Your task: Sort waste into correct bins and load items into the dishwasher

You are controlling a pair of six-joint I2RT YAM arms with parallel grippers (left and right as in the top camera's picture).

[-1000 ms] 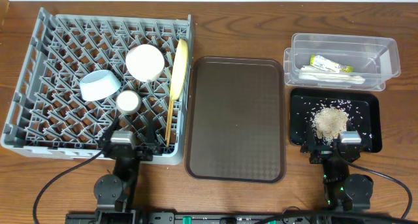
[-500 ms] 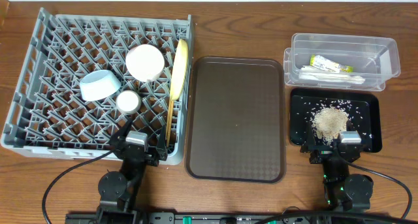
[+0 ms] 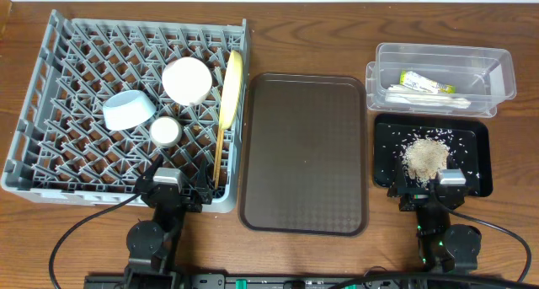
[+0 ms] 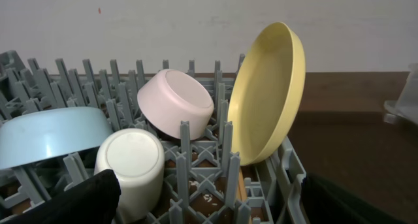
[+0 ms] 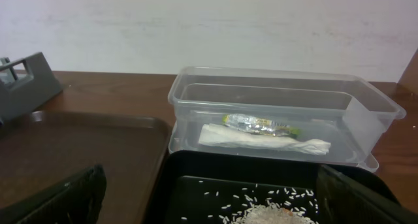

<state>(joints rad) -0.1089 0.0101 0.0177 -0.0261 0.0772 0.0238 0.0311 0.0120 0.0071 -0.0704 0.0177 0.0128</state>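
Although the left gripper (image 3: 167,186) has swung a little to its right and come back again over the past second, nothing else on the table has shifted. I read that as the arm settling at rest, not starting a new reach. Its fingers (image 4: 65,201) stand wide apart at the lower corners of the left wrist view, holding nothing. Straight ahead of them, inside the dish rack (image 3: 50,87), the white cup (image 4: 130,162) sits nearest. The light blue bowl (image 4: 49,132) is to its left, the pink bowl (image 4: 175,103) is tilted on the pegs further on, and the yellow plate (image 4: 264,96) stands on edge to the right. The chopsticks (image 3: 220,154) lie along the rack's right side by the plate. The right gripper (image 3: 449,184) has not moved, its fingers (image 5: 59,198) equally wide and empty. Just beyond them the rice scraps (image 3: 424,157) lie heaped in the black tray (image 3: 476,133). Further ahead, the clear tub (image 5: 366,110) holds the wrapper (image 5: 258,123) and the crumpled paper (image 5: 261,138). The brown serving tray (image 3: 305,154), between the two grippers, carries nothing. By my judgement, sorting and loading are complete.
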